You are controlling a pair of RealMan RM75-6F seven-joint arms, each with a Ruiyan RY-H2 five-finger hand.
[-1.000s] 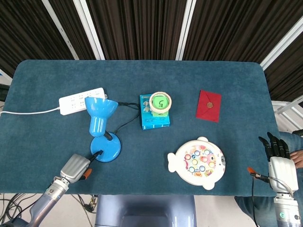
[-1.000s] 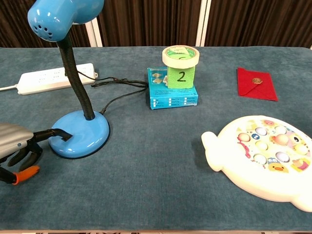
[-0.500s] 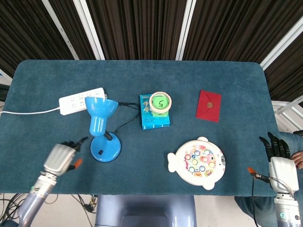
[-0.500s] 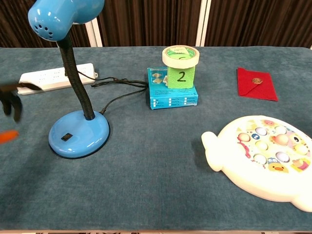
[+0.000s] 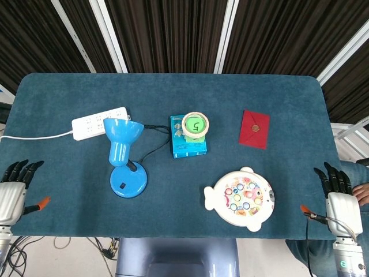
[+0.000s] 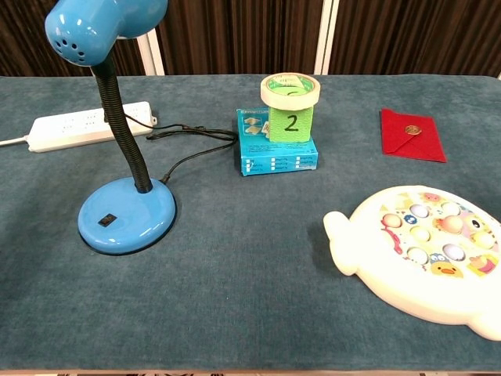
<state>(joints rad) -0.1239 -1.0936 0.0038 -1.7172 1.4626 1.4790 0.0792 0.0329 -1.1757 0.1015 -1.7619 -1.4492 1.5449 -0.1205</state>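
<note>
The left hand is now in the air over the left edge of the table, fingers stretched and a little apart, holding nothing; one second ago it was at the base of the blue desk lamp with a finger on the black switch, and half a second ago it was already lifting away to the left; so it has fully withdrawn, and my judgement is that the press on the switch is finished. Whether the lamp is lit I cannot tell, because the shade shows no clear glow in either view.

The lamp stands in the left half of the surface, near the front edge, its base flat and its shade over the white power strip side; its black cord runs toward the strip.

The right hand stays at the right edge near the front corner, fingers also straight and apart, empty; it has not moved.

In the middle stands a blue box with a green block and a tape roll on top; a red envelope lies to the right; a fish-shaped toy lies near the front edge.
</note>
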